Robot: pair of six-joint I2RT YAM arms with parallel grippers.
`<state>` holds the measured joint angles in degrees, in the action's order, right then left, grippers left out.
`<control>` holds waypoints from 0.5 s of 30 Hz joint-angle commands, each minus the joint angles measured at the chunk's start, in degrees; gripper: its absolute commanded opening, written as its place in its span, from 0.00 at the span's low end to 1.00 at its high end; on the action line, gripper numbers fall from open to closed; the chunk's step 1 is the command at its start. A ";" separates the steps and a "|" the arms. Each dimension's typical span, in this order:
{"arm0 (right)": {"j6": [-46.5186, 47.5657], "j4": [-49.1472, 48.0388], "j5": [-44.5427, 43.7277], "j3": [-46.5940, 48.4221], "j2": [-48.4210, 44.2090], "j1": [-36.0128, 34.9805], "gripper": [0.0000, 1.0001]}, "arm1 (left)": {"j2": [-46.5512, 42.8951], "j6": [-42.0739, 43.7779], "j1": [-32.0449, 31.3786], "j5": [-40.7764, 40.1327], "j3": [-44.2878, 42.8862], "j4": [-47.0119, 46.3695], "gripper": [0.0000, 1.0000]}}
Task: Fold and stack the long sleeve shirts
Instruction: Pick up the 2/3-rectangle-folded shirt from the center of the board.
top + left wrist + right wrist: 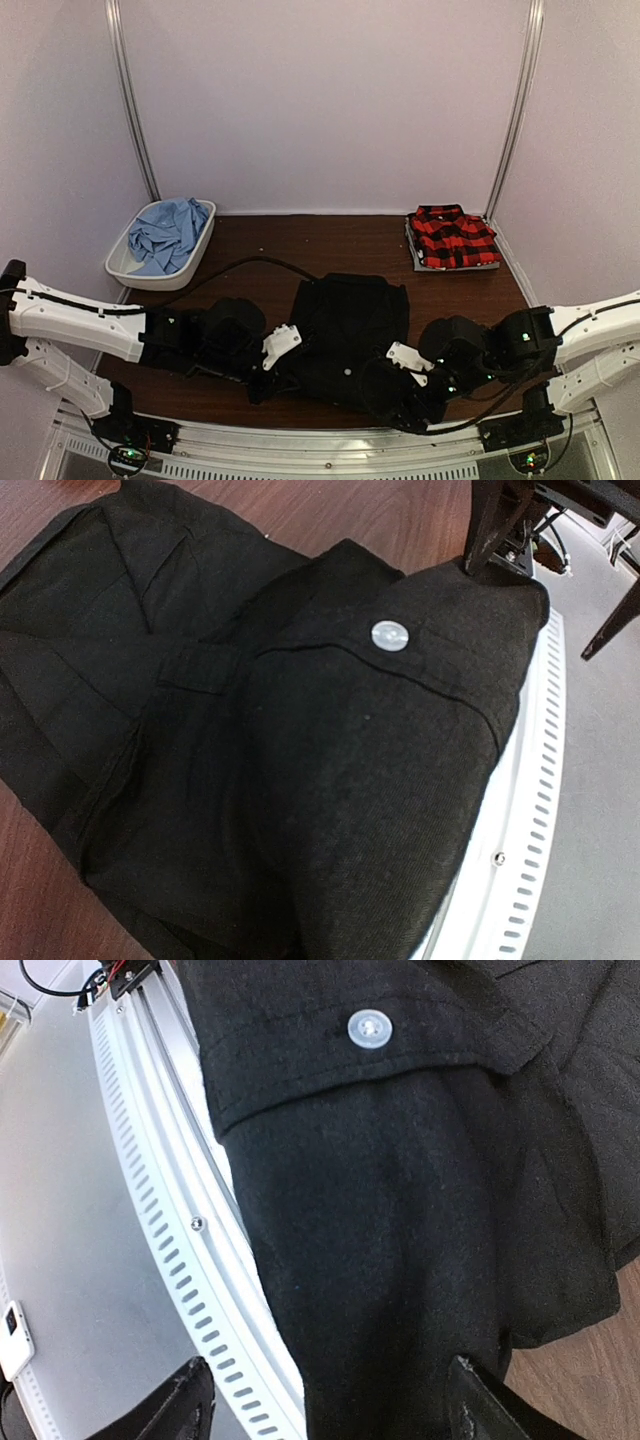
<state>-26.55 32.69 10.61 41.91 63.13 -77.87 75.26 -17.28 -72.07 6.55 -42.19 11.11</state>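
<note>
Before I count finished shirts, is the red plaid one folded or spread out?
Folded. The plaid shirt sits far right as a compact rectangle, with no sleeves sticking out.

soft even light, mild wrist-view edge distortion.

So the white-and-black left arm (80, 320) reaches in low from the left, and the white-and-black right arm (600, 325) mirrors it from the right, both wrists angled toward the near middle. The right arm's black two-finger gripper (335, 1408) has its fingers (188, 1408) spread wide. The left arm's black two-finger gripper (268, 376) points down and inward, and honestly I can't make out its fingers in any view.
</note>
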 commanded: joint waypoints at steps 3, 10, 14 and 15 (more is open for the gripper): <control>-0.96 1.99 -8.28 2.88 3.61 -4.10 0.85 | -1.80 -3.52 2.90 6.62 -2.45 -0.62 0.00; -0.09 4.82 -14.93 6.46 9.63 -6.45 0.80 | -2.44 -4.40 4.18 9.94 -2.54 -0.58 0.00; 0.05 6.52 -17.34 7.83 12.58 -7.28 0.67 | -2.66 -4.95 4.85 11.83 -2.05 -1.30 0.00; 0.01 6.59 -17.52 7.98 12.92 -7.44 0.63 | -2.62 -5.03 4.88 12.22 -1.82 -1.38 0.00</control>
<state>-26.61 36.75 -2.20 47.90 74.37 -84.38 74.43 -21.10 -67.83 14.90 -42.76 12.10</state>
